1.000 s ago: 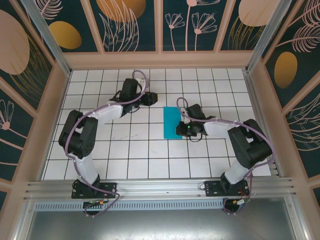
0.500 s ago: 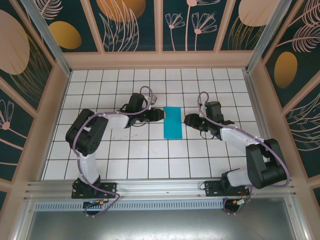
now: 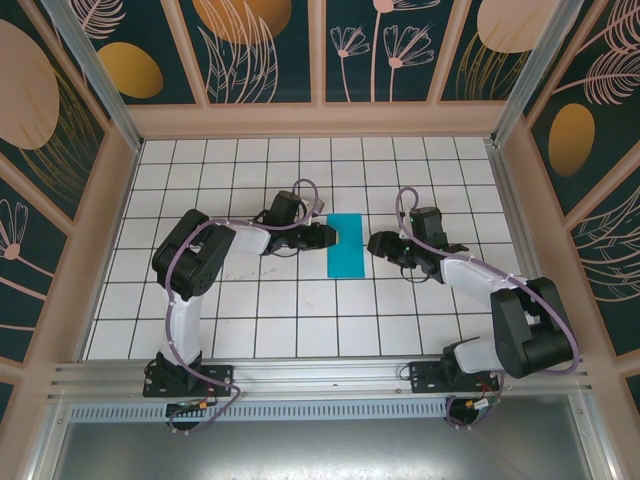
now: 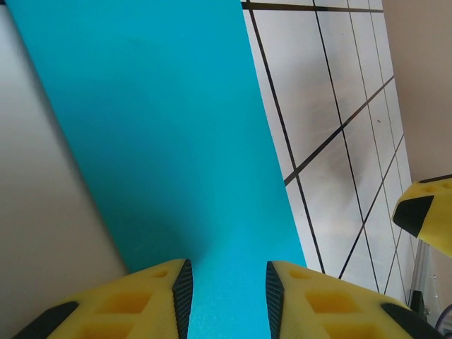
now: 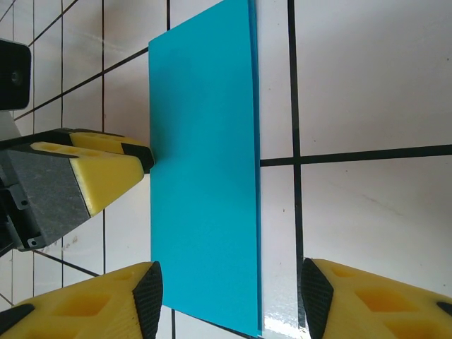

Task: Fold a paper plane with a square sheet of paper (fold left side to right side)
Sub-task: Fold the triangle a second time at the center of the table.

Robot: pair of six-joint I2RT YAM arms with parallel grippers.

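Left jaws are standing apart at the left edge of a thin cyan-teal paper rectangle (image 3: 347,245) on the white-tiled bench (image 3: 250,320); right jaws are gaping beside it.

Left arm (image 3: 195,262) and right arm (image 3: 470,270) inward, low; left pincer (image 3: 328,236) slightly ajar, right pincer (image 3: 375,243) wider.

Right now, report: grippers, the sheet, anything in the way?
Left gripper open, tips at left edge of the sheet. Right gripper open, just off its right side. Sheet folded to narrow rectangle, flat on tiles. No obstruction seen.
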